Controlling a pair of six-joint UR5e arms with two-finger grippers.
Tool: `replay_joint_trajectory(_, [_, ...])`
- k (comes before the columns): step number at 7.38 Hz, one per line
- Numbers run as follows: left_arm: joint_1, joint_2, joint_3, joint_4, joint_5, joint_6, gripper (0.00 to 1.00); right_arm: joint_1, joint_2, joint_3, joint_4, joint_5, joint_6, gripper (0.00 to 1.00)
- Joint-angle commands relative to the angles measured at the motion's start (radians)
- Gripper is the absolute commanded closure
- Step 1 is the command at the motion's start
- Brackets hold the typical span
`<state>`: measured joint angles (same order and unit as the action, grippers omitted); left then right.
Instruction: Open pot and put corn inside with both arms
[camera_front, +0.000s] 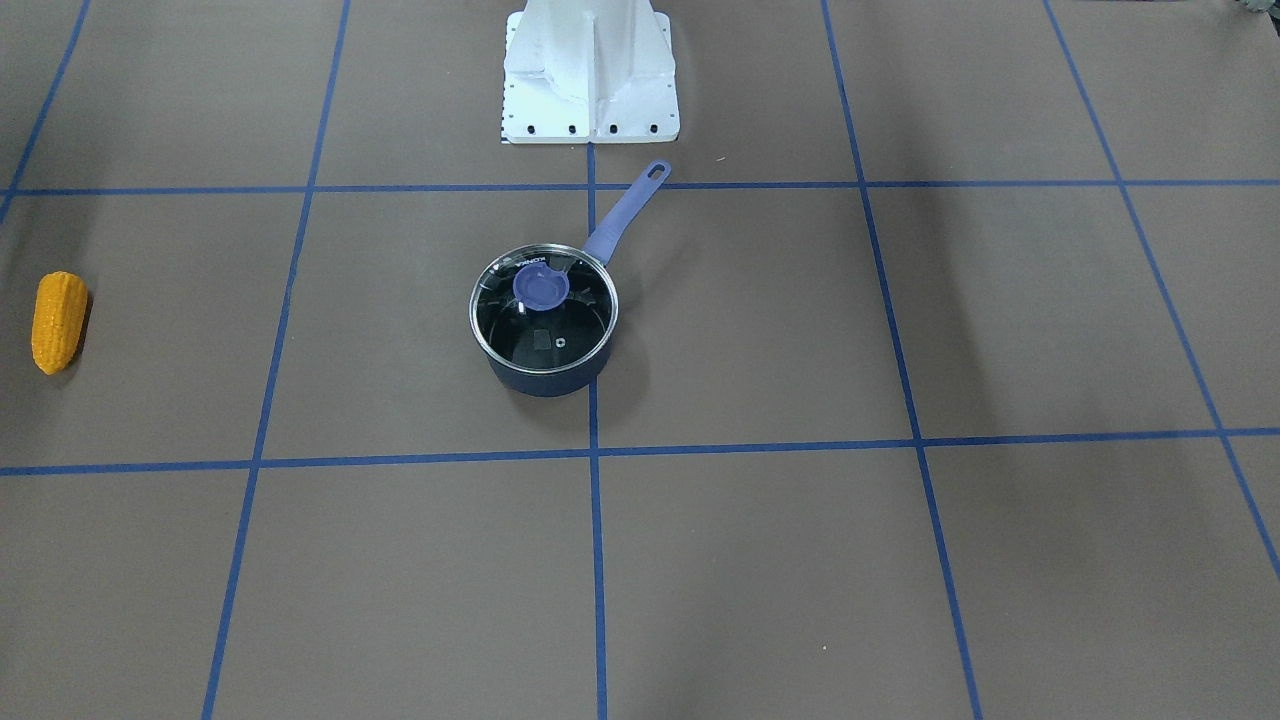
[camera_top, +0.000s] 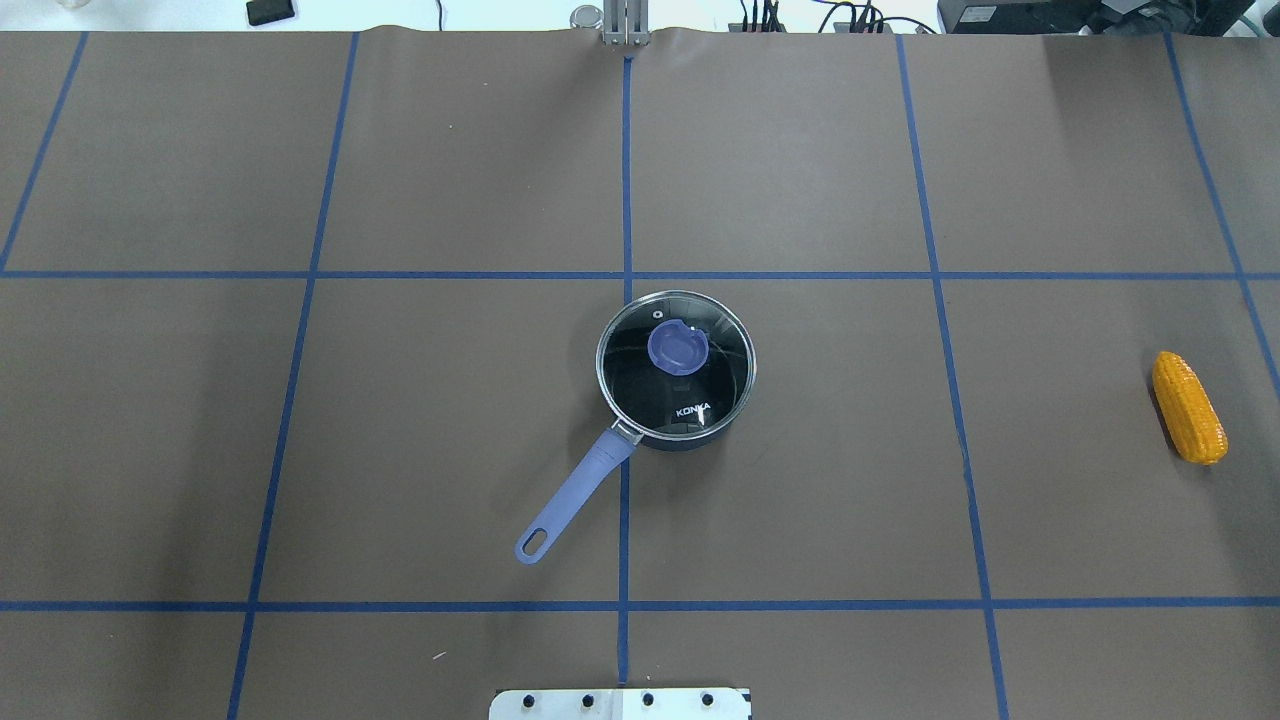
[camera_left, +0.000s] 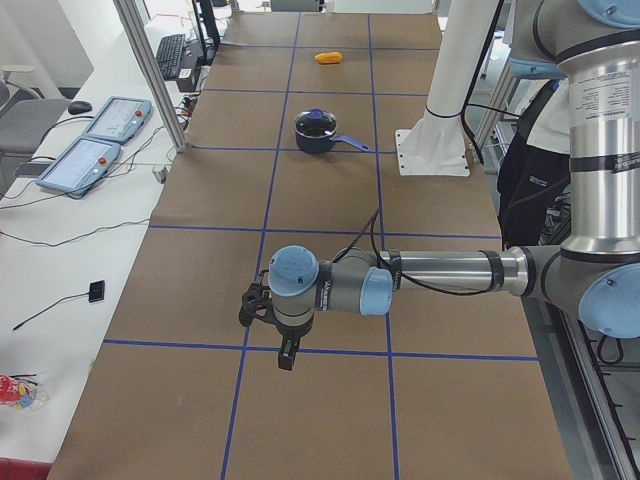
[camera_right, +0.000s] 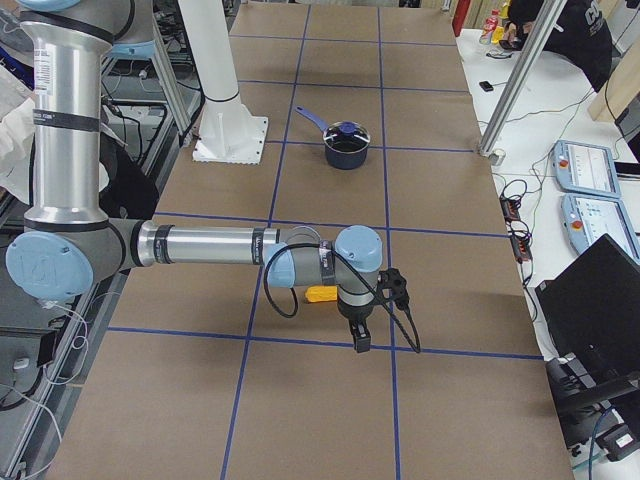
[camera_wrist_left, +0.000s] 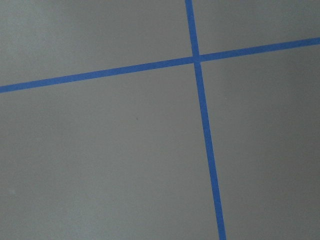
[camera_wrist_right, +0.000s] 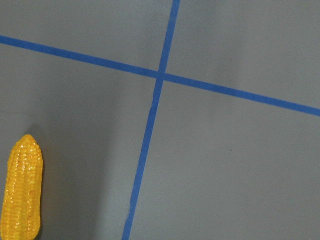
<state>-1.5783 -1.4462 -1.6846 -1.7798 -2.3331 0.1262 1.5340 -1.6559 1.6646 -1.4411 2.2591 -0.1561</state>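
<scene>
Left gripper (camera_left: 287, 352) & right gripper (camera_right: 361, 338) show only in side cams, so I can't tell how wide their fingers are. Both the left arm (camera_left: 440, 270) & right arm (camera_right: 200, 243) reach out flat & low, grippers pointing down. Top & front cams show just the pot (camera_front: 545, 382) mid-table w/ lid (camera_top: 640, 385) on, and the corn (camera_top: 1188, 407) lying far off on robot's right. Right wrist cam sees corn; left sees only blue tape (camera_wrist_left: 205, 125).
</scene>
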Motion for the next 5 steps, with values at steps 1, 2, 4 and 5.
replay_joint_trajectory(1, [0.0, -0.016, 0.005, -0.2, 0.0, -0.008, 0.02, 0.003, 0.008, 0.0, 0.136, -0.009, 0.012, 0.0])
replay_joint_trajectory(2, [0.0, -0.017, -0.001, -0.219, -0.006, -0.005, 0.02, 0.003, 0.013, 0.007, 0.233, -0.025, 0.06, 0.0])
replay_joint_trajectory(4, [0.0, -0.016, -0.015, -0.253, -0.023, -0.003, 0.02, 0.002, 0.044, 0.003, 0.245, -0.018, 0.151, 0.0])
replay_joint_trajectory(5, [0.007, -0.022, -0.033, -0.286, -0.082, -0.029, 0.02, 0.002, 0.042, 0.006, 0.245, -0.013, 0.176, 0.0])
